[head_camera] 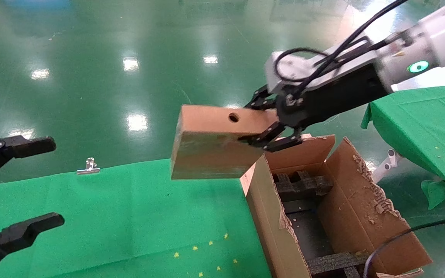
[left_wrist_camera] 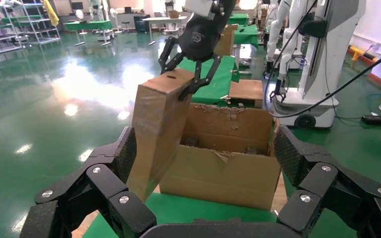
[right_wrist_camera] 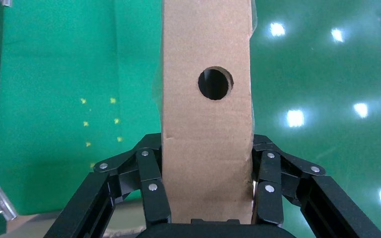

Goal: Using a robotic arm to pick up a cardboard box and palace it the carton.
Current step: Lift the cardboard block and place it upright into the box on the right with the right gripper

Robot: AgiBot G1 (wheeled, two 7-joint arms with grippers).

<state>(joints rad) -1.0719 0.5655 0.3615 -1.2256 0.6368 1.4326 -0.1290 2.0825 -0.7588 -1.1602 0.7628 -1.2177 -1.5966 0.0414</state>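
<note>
My right gripper (head_camera: 263, 123), on the white robotic arm (head_camera: 419, 42), is shut on the cardboard box (head_camera: 214, 141), a small brown block with one round hole. It holds the box in the air, over the left flap of the carton (head_camera: 357, 208) and the green table's far edge. In the right wrist view the box (right_wrist_camera: 207, 114) sits clamped between both fingers (right_wrist_camera: 151, 191). In the left wrist view the box (left_wrist_camera: 158, 129) hangs in front of the carton (left_wrist_camera: 223, 163). My left gripper (head_camera: 21, 185) is open and empty at the left, over the table.
The carton holds black foam inserts (head_camera: 299, 183) and has ragged flaps. A metal clip (head_camera: 88, 166) sits on the green table's far edge. A second green table (head_camera: 423, 123) stands at the right. A black cable (head_camera: 400, 235) crosses the carton's near corner.
</note>
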